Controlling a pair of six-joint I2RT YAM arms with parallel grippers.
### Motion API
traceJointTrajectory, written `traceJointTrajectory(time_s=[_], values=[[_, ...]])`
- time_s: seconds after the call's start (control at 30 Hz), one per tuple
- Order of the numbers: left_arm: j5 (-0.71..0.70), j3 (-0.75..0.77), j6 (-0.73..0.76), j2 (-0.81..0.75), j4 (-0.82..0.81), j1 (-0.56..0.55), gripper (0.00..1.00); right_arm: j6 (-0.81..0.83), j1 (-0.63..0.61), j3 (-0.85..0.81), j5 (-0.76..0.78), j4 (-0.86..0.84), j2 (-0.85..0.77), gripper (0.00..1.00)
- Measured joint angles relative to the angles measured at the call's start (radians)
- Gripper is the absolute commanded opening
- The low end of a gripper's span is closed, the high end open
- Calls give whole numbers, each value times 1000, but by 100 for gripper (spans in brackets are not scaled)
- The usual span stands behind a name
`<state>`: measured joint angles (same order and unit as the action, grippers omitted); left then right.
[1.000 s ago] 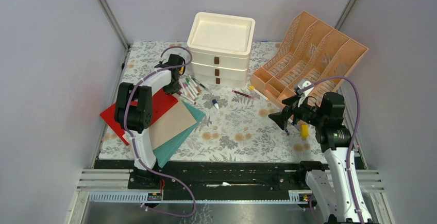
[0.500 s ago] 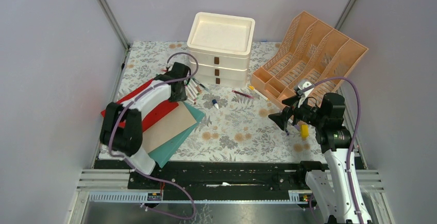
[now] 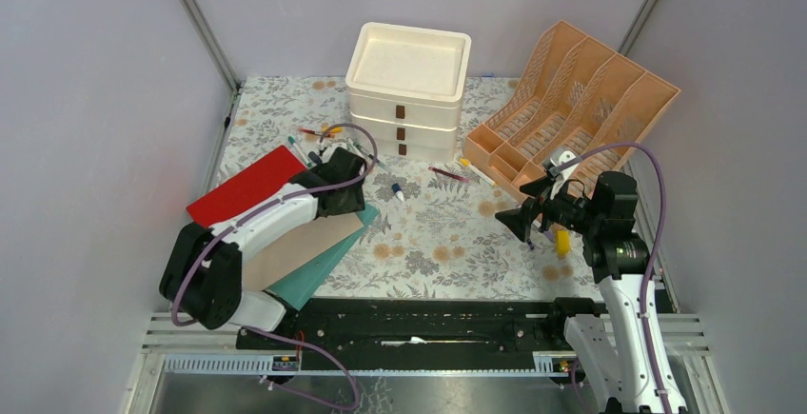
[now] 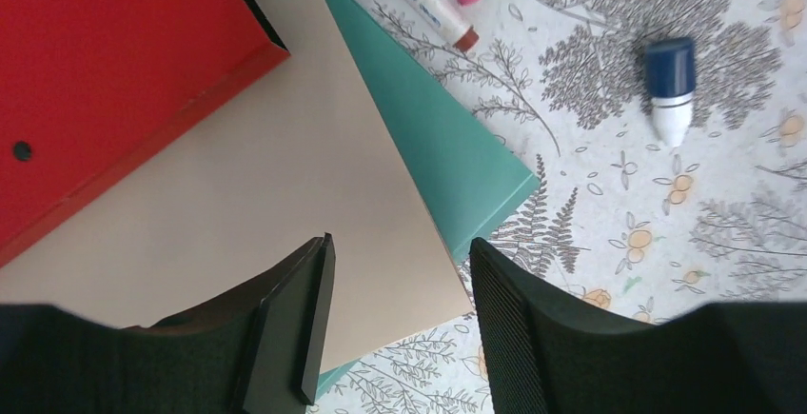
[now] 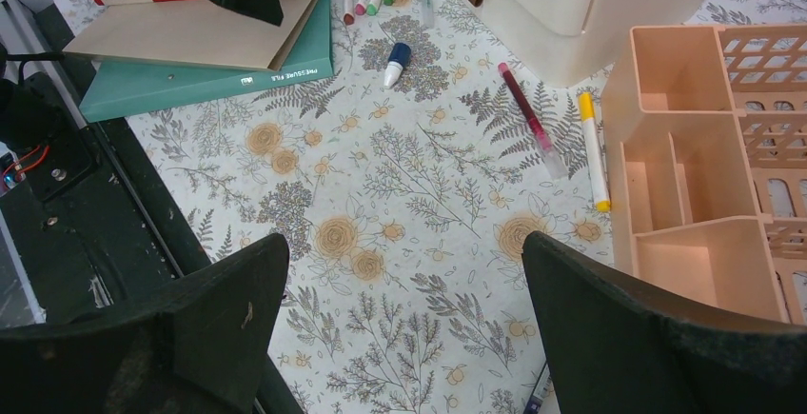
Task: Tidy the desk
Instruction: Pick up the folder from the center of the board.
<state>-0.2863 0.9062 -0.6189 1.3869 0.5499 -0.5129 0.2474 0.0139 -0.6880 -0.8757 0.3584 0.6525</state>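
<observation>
The desk (image 3: 447,243) carries a stack of three folders at the left: red (image 3: 243,186), beige (image 3: 295,247) and teal (image 3: 309,276). My left gripper (image 3: 344,195) is open and empty, just above the beige folder's right corner (image 4: 285,195), with the teal folder (image 4: 447,147) past it. Several markers (image 4: 433,0) and a blue-capped small bottle (image 4: 671,90) lie beyond. My right gripper (image 3: 519,219) is open and empty, held above bare cloth (image 5: 409,195) at the right.
A cream three-drawer unit (image 3: 407,90) stands at the back centre and a peach file organizer (image 3: 571,109) at the back right. A red pen (image 3: 447,174) and a yellow-capped marker (image 3: 476,170) lie between them. A yellow object (image 3: 562,241) lies beside the right arm.
My left arm has folded down and its gripper has moved from the markers near the drawers toward me, over the folders' right corner. The right arm has not moved.
</observation>
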Motion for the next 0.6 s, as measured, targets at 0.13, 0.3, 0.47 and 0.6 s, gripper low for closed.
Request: traceJointTrajectory(time_s=[0.13,0.3,0.47,0.6], values=[[-79,18,-43,89,10,-66,62,0,0,0,0,0,5,100],[-163,67,-85,196,34,-99,62,0,0,0,0,0,8,100],[-220,83,-116,242,44,-113,56,0,0,0,0,0,8,100],[-256,86,-134,254,56,-125,50,0,0,0,0,0,8,100]])
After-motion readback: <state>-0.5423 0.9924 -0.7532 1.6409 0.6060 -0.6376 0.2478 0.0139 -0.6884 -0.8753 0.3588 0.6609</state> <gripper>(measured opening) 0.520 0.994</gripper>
